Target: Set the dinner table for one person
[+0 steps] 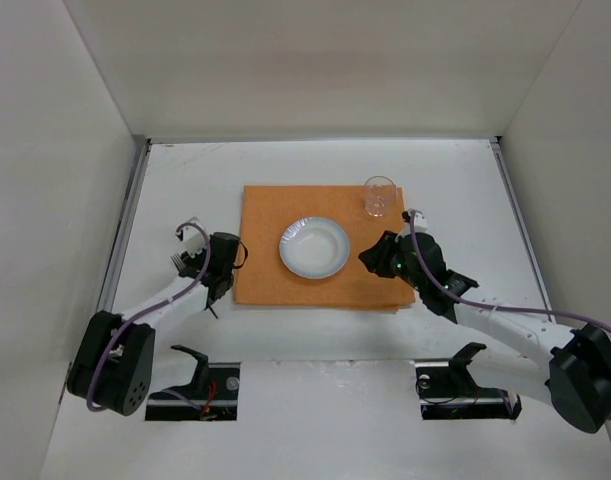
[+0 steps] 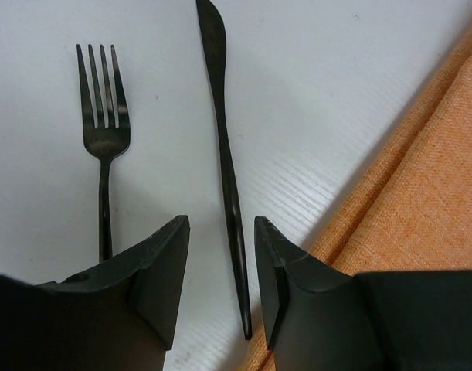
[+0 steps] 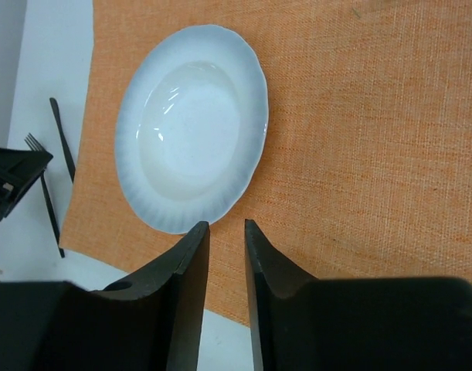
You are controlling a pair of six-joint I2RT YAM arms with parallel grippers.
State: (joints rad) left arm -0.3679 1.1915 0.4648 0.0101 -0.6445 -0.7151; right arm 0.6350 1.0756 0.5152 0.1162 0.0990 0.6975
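A black knife and a black fork lie side by side on the white dinner table, just left of the orange mat. My left gripper is open and low. Its jaws straddle the knife's handle without touching it. A white plate sits in the middle of the mat. My right gripper hovers over the mat just beside the plate. Its jaws are a narrow gap apart and empty. In the top view the left gripper is at the mat's left edge and the right gripper is right of the plate.
A clear drinking glass stands on the mat's far right corner, behind the right gripper. Metal rails run along the table's left and right edges. White walls enclose the table on three sides.
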